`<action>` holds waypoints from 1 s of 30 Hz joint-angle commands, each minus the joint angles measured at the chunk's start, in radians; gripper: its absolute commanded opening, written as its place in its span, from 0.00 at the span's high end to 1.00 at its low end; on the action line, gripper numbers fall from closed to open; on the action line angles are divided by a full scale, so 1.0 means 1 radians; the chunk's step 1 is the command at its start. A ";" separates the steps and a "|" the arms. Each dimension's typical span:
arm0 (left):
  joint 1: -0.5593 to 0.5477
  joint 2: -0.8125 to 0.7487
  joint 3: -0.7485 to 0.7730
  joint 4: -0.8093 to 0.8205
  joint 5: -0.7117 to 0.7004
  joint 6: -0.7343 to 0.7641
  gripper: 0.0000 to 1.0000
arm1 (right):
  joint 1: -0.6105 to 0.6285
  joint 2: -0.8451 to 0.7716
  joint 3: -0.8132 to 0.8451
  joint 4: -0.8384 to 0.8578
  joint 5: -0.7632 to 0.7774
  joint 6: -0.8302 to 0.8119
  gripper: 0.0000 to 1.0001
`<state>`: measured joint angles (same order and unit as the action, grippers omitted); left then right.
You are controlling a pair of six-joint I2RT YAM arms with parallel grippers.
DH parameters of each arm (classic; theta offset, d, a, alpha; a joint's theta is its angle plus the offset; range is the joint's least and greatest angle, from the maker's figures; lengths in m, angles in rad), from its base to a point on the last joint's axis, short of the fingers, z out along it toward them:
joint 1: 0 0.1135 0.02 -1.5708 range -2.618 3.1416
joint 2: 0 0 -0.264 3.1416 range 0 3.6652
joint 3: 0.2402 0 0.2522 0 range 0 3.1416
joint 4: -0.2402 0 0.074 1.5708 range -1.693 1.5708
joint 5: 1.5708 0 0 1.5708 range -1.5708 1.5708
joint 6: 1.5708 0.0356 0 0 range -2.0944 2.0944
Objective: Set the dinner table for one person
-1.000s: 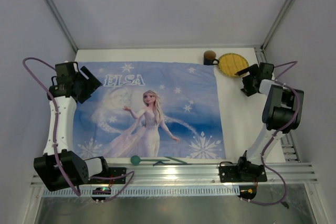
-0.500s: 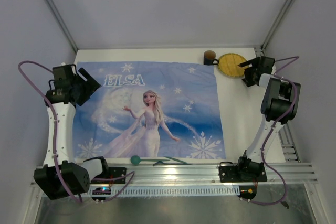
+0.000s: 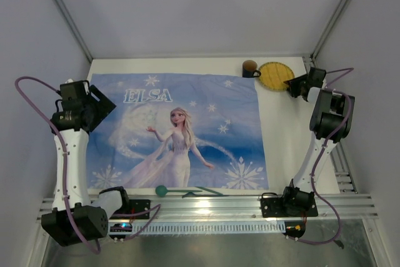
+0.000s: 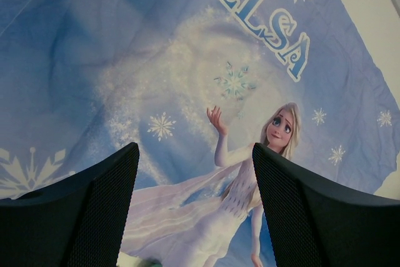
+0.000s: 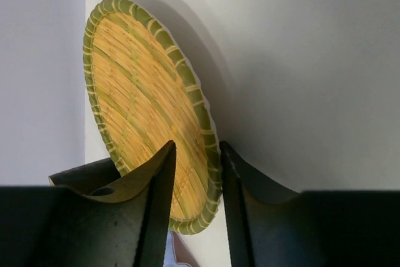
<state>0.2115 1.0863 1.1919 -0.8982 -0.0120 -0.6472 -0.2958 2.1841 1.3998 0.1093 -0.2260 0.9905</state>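
Observation:
The dinner table (image 3: pixel 284 148) is a white top, mostly covered by a blue ELSA cloth (image 3: pixel 175 129) (image 4: pixel 156 60). A round woven yellow plate (image 3: pixel 277 76) (image 5: pixel 144 110) with a green rim lies at the far right corner beside a dark mug (image 3: pixel 250 67). My right gripper (image 3: pixel 294 84) (image 5: pixel 197 147) straddles the plate's near rim, its jaws narrowed but still apart, one finger over the weave and one outside the rim. My left gripper (image 3: pixel 103 101) (image 4: pixel 195 148) hovers open over the cloth's left part, holding nothing.
A utensil with a round teal end (image 3: pixel 161 190) and a thin green handle lies at the cloth's near edge. White walls stand close behind the plate. Aluminium rails (image 3: pixel 212 207) run along the near edge and the right side.
My right gripper moved forward onto the plate's rim and its jaws narrowed from wide open. The left arm drew back toward the left wall, its gripper still open.

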 commanded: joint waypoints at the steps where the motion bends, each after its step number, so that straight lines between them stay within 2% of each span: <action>1: 0.003 -0.032 0.051 -0.021 -0.039 0.014 0.25 | 0.001 0.022 -0.015 0.046 -0.025 -0.016 0.63; 2: 0.003 -0.034 0.054 -0.025 -0.039 0.017 0.24 | 0.001 0.020 -0.024 0.061 -0.036 -0.018 0.69; 5: 0.002 -0.043 0.061 -0.030 -0.040 0.021 0.24 | 0.001 0.005 -0.031 0.067 -0.056 -0.021 0.78; 12: 0.002 -0.074 0.040 -0.027 -0.029 0.030 0.24 | 0.000 -0.092 -0.091 0.066 -0.046 -0.061 0.91; 22: 0.002 -0.126 -0.017 0.010 0.044 0.021 0.24 | -0.034 -0.452 -0.297 -0.042 0.132 -0.188 0.94; 30: 0.002 -0.144 -0.057 0.035 0.099 0.011 0.24 | -0.054 -0.676 -0.363 -0.100 0.174 -0.314 0.94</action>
<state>0.2115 0.9588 1.1484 -0.9070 0.0418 -0.6445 -0.3477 1.5837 1.0462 -0.0048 -0.0895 0.7563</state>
